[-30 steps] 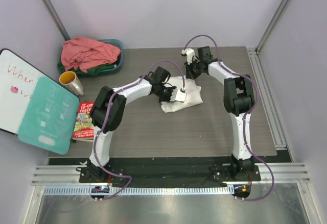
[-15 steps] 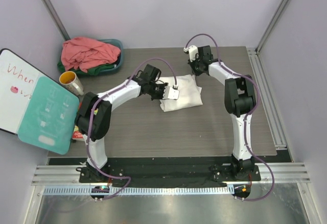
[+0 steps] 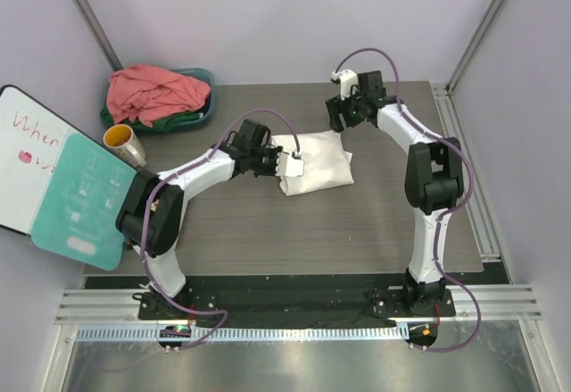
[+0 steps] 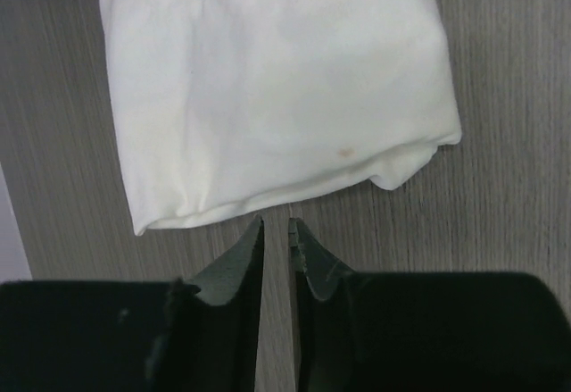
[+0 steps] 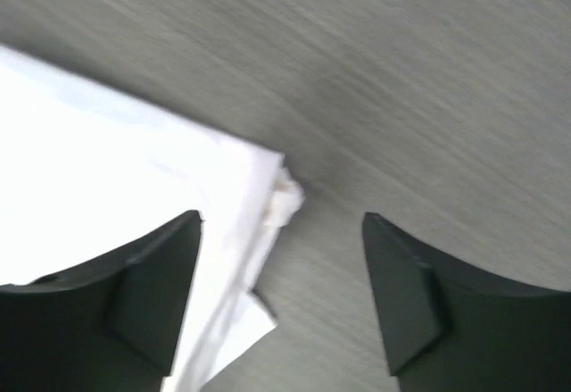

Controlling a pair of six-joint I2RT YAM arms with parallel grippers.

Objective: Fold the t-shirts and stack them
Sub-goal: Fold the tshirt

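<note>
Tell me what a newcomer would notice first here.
The folded white t-shirt lying mid-table, with the left hand at its left edge and the right hand open over its far right corner. Next, the salmon-pink shirt heaped in the teal basin at the far left.

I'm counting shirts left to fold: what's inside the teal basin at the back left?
A crumpled salmon-pink shirt heaps over the basin, with dark green cloth showing under its near edge. Anything else beneath the pink shirt is covered.
</note>
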